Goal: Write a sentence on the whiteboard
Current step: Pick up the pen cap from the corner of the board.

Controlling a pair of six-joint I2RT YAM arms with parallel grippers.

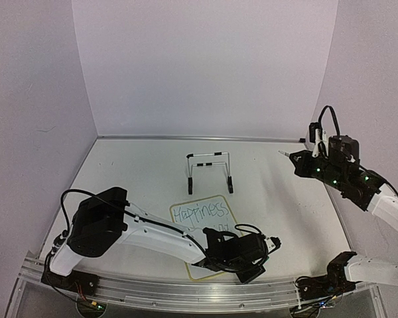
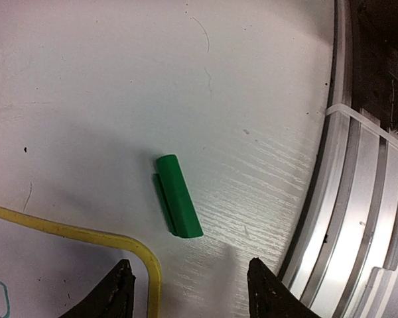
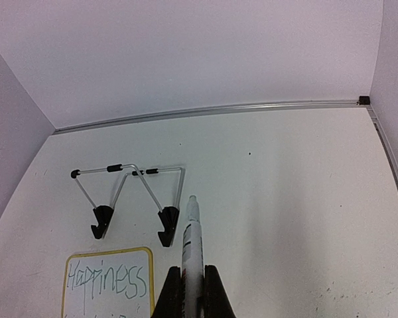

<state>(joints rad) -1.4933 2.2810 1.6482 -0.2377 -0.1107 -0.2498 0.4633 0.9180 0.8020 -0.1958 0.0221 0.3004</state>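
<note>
Hovering wide over the green cap (image 2: pixel 178 196) beside the whiteboard (image 2: pixel 53 227) is left gripper (image 2: pixel 189 291); right gripper (image 3: pixel 192 286) clamps the pen (image 3: pixel 192 235)

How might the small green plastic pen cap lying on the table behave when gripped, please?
The small green plastic pen cap looks rigid and probably very light. Its rounded body might roll, though the flat clip along one side should limit that. Smooth plastic could skid on the white table unless pinched squarely.

The table (image 1: pixel 132 165) holds whiteboard (image 2: pixel 53 278), wire stand (image 3: pixel 167 225) (upright), green cap (image 2: pixel 178 196).
</note>
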